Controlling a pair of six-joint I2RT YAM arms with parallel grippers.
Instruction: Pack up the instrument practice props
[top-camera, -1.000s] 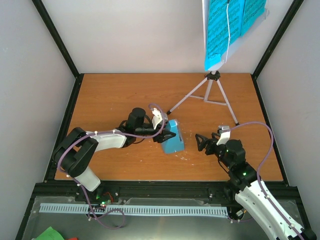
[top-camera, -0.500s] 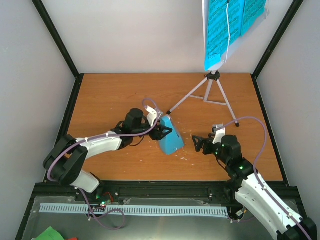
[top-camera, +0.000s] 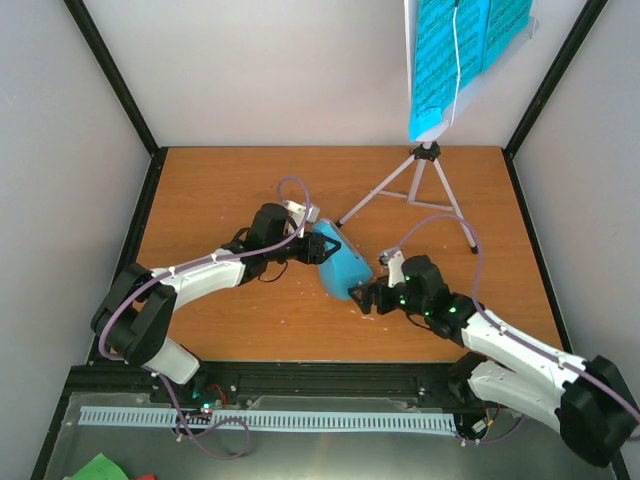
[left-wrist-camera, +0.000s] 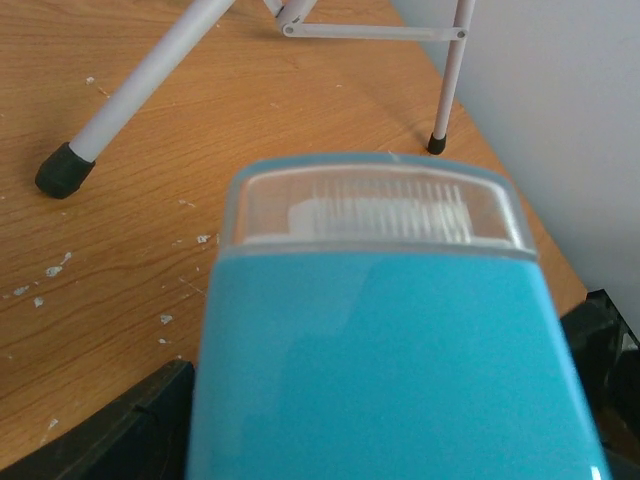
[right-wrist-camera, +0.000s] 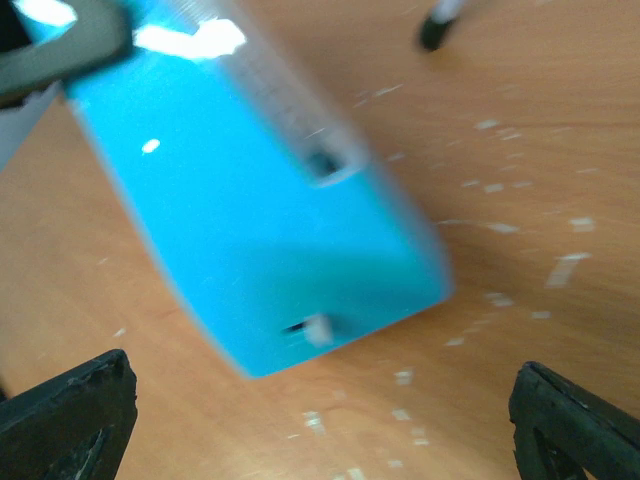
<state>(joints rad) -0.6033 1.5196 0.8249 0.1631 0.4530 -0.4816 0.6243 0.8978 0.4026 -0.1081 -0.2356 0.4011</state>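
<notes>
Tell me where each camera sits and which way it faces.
Top external: above, behind the bases, looking down at the table; both arms show, left claw gripping the metronome, right claw open beside it.
Left wrist: looks along the held metronome toward the legs of the music stand; own fingers at bottom corners.
Right wrist: looks down at the metronome; own fingers at bottom corners.
Shared: all see the metronome.

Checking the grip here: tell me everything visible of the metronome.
The metronome is a small light-blue pyramid, glossy plastic by its look, with a whitish ribbed face panel. Tipped over, it is close to one music stand foot. The left pincer clamps its narrower end from both sides; the open right pincer frames its wide base without touching. Whether it rests on the table is unclear.
</notes>
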